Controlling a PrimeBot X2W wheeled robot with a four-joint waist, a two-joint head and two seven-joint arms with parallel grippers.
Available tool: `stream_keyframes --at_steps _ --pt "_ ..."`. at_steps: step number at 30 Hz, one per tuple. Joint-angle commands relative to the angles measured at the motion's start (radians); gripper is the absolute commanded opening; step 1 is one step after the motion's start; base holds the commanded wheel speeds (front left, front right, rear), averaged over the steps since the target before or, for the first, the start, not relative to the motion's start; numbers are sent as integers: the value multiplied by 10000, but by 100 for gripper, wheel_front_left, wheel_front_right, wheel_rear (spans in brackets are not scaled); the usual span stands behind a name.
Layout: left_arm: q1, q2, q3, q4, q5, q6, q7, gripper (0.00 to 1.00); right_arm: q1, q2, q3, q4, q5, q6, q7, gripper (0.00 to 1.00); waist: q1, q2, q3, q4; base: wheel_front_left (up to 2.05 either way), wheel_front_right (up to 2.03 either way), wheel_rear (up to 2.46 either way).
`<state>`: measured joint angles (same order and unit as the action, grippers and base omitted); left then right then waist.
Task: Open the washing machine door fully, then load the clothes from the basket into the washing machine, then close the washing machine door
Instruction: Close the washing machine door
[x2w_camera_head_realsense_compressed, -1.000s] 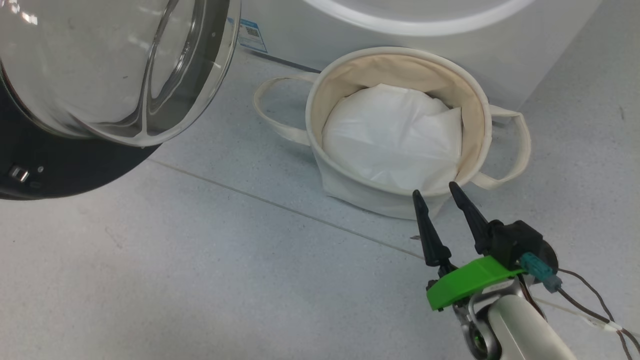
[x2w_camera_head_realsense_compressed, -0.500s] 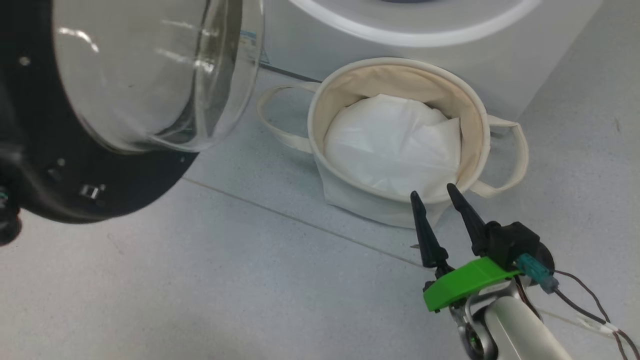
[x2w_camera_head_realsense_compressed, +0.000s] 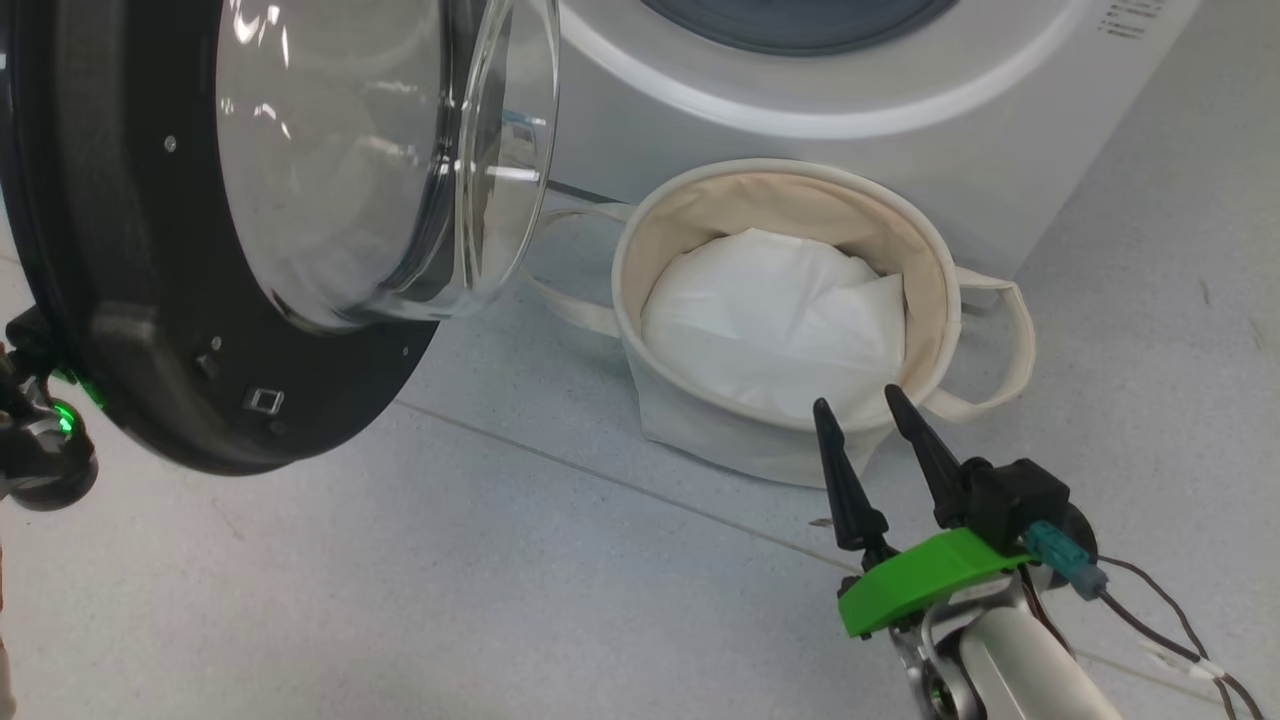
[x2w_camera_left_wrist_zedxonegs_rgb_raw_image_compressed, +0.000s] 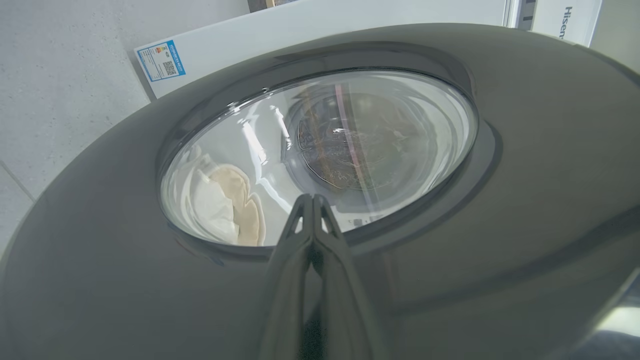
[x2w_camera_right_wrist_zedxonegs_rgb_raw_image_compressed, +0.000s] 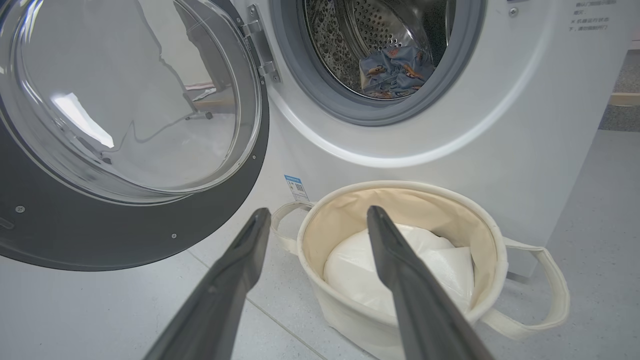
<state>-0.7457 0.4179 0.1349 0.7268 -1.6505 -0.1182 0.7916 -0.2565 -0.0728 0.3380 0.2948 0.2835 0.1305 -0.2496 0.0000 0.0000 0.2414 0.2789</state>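
Our right gripper (x2w_camera_head_realsense_compressed: 855, 397) (x2w_camera_right_wrist_zedxonegs_rgb_raw_image_compressed: 318, 210) hangs low over the floor (x2w_camera_head_realsense_compressed: 400, 560) with its 2 dark fingers spread well apart and nothing between them. In the head view its tips lie at the near rim of the basket (x2w_camera_head_realsense_compressed: 720, 440) (x2w_camera_right_wrist_zedxonegs_rgb_raw_image_compressed: 350, 315). We cannot tell whether they touch the canvas or hover just short of it.

The basket stands on the floor right against the front of the washing machine (x2w_camera_head_realsense_compressed: 800, 100) (x2w_camera_right_wrist_zedxonegs_rgb_raw_image_compressed: 500, 125), below the round opening. Its 2 looped handles stick out to either side. Inside it we see the plain white padding sheet (x2w_camera_head_realsense_compressed: 770, 320) (x2w_camera_right_wrist_zedxonegs_rgb_raw_image_compressed: 350, 270).

The clothes (x2w_camera_right_wrist_zedxonegs_rgb_raw_image_compressed: 390, 70) lie in the drum: the right wrist view shows blue fabric with orange-brown print, up beyond the basket and well apart from this gripper.

Our left gripper (x2w_camera_left_wrist_zedxonegs_rgb_raw_image_compressed: 312, 199) has its 2 fingers pressed together, gripping nothing. They point at the outer face of the washing machine door (x2w_camera_left_wrist_zedxonegs_rgb_raw_image_compressed: 500, 200) (x2w_camera_head_realsense_compressed: 150, 330) (x2w_camera_right_wrist_zedxonegs_rgb_raw_image_compressed: 100, 235), with the tips at the lower edge of the glass.

The door stands swung out from its hinge at the left side of the opening. Its glass bowl (x2w_camera_head_realsense_compressed: 350, 180) bulges toward the basket. A blue QR sticker (x2w_camera_right_wrist_zedxonegs_rgb_raw_image_compressed: 297, 187) (x2w_camera_left_wrist_zedxonegs_rgb_raw_image_compressed: 161, 61) sits low on the machine's front, just beside the basket's left handle.
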Motion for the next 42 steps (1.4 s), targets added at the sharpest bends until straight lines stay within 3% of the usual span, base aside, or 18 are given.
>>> stream_keyframes --at_steps 1,12,28,36,42 --pt "-153 547 323 -557 -158 197 129 0 -48 188 129 -300 72 2 -122 100 0 0 30 -24 0 0 0" --pt "322 263 60 -1854 -279 872 699 0 -88 221 120 -302 259 2 -122 100 0 0 140 -43 0 0 0" --pt "1178 -801 -818 -4375 -520 1620 1540 0 -2 224 319 -371 781 2 -122 100 0 0 -266 -484 0 0 0" --pt "1057 -1668 -1141 -4591 -502 1612 1200 0 -69 225 335 -479 919 2 -122 100 0 0 -245 -1228 0 0 0" --pt "459 -2272 -1352 -4035 -389 1264 873 0 -186 225 68 -580 948 2 -122 100 0 0 -50 -2167 0 0 0"
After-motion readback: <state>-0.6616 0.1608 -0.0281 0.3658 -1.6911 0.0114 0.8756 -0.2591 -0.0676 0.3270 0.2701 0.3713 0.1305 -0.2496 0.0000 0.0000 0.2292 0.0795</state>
